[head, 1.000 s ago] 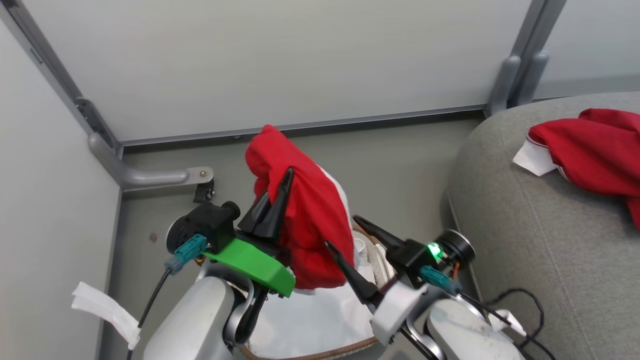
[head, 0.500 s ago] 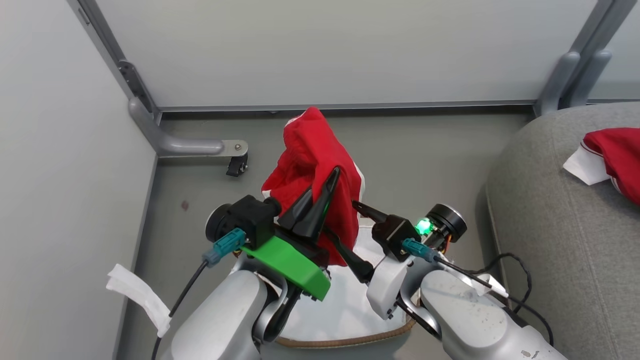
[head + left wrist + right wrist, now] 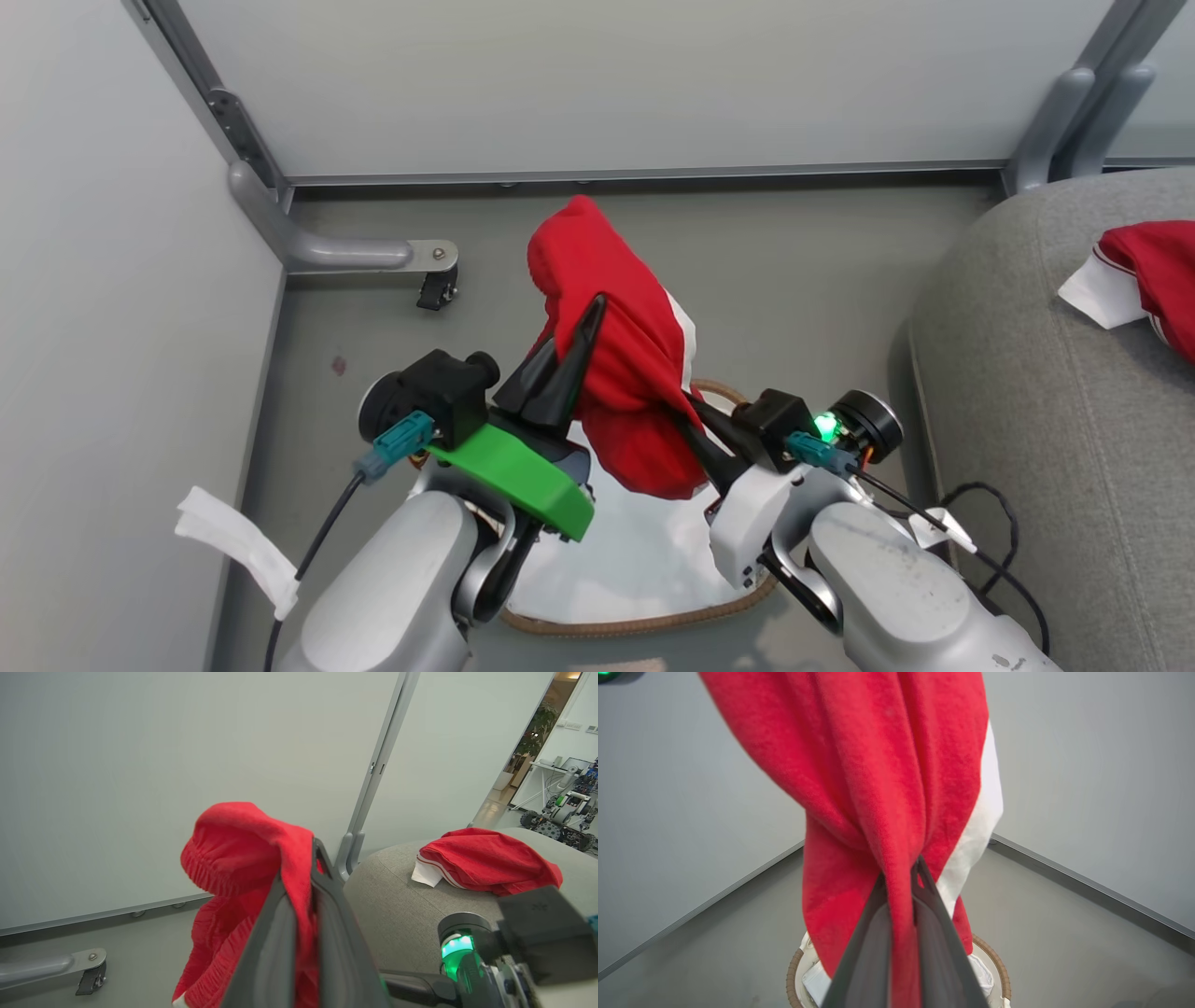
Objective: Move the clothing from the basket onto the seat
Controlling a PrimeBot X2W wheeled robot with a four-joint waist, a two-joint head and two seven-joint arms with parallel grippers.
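Brown weave rims the oval, cream-white laundry basket [image 3: 635,623] that sits lowest and closest to us, below our two pale forearms, its white lining [image 3: 635,560] bare where it shows. Just above it, our left gripper [image 3: 571,322] has its two long dark fingers pressed together on a fold of a bright red soft fabric garment [image 3: 616,373] with a white side stripe. In the left wrist view the cloth is pinched between those fingers and bunches over their tips. Our right gripper [image 3: 900,872] comes in from the other side and is likewise clamped on the same garment lower down, with the fabric squeezed between its fingers in the right wrist view. Held by both grips, the garment hangs raised over the basket, its lower end dangling above the lining. Beyond lies the plain grey floor [image 3: 794,280], and to our right rises the large grey fabric-upholstered couch seat [image 3: 1027,392] with its rounded edge, standing apart from the basket. A second red garment [image 3: 1158,266] with white trim lies on top of that seat. Farthest off stand pale wall panels [image 3: 597,84] in grey metal frames.
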